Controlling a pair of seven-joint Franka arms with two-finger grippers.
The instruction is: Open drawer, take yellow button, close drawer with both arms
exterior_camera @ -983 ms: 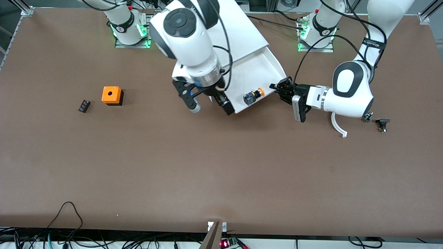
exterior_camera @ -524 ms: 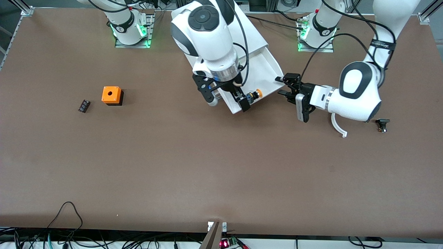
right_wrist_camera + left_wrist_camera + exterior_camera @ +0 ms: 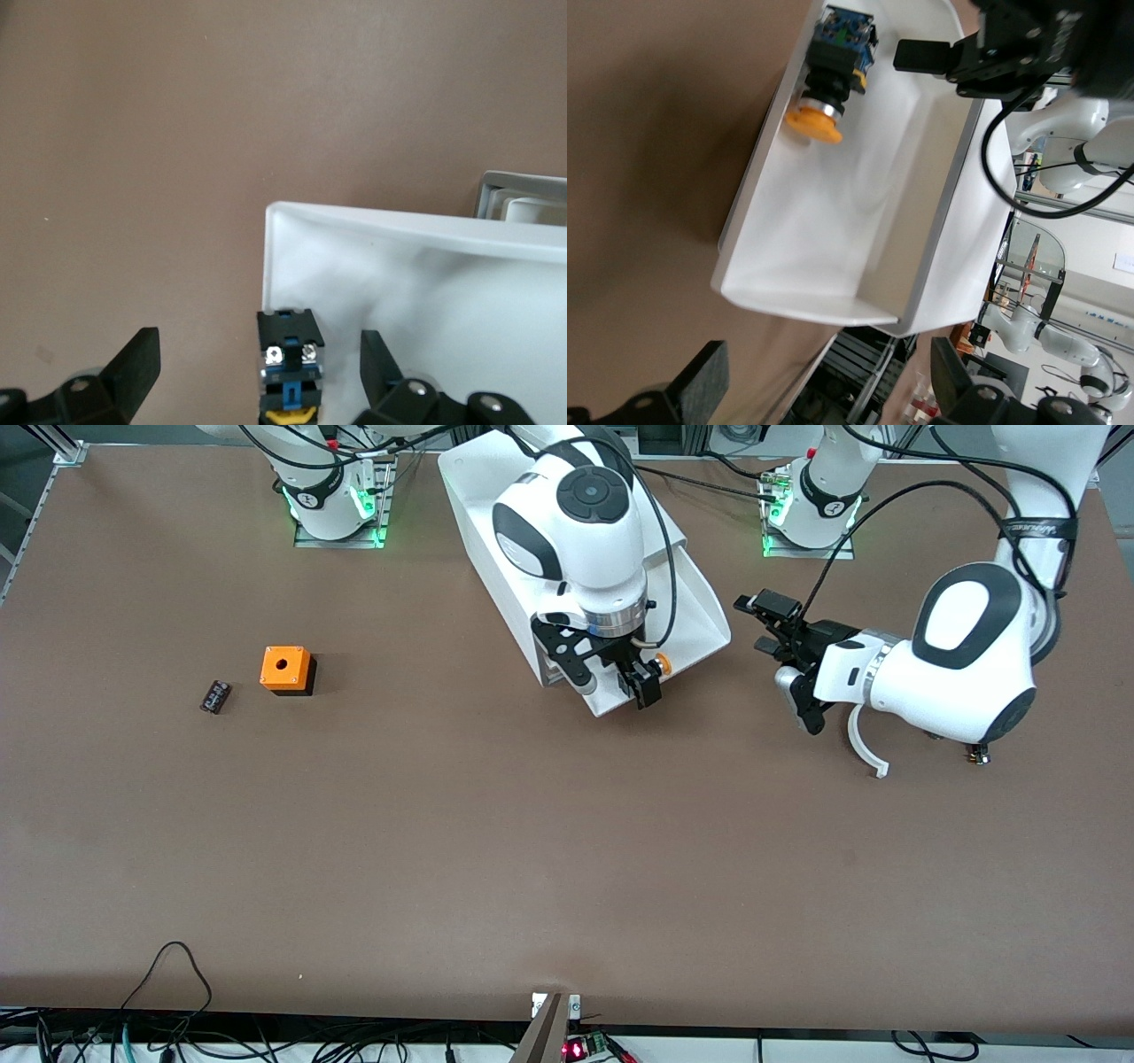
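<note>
Your drawer (image 3: 700,615) stands pulled out of its white cabinet (image 3: 496,505). The button (image 3: 830,80) lies in the drawer's corner nearest the front camera, orange cap toward the left arm's end. Your right claw (image 3: 613,682) hangs over that corner, fingers (image 3: 133,359) spread wide either side of the button, not touching it. Your left claw (image 3: 772,627) is over the bare surface (image 3: 532,850) just beside the drawer, fingers wide, holding nothing.

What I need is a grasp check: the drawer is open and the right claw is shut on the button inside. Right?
No. The drawer is open, but the right claw is open, its fingers straddling the button without touching, as the right wrist view shows.
</note>
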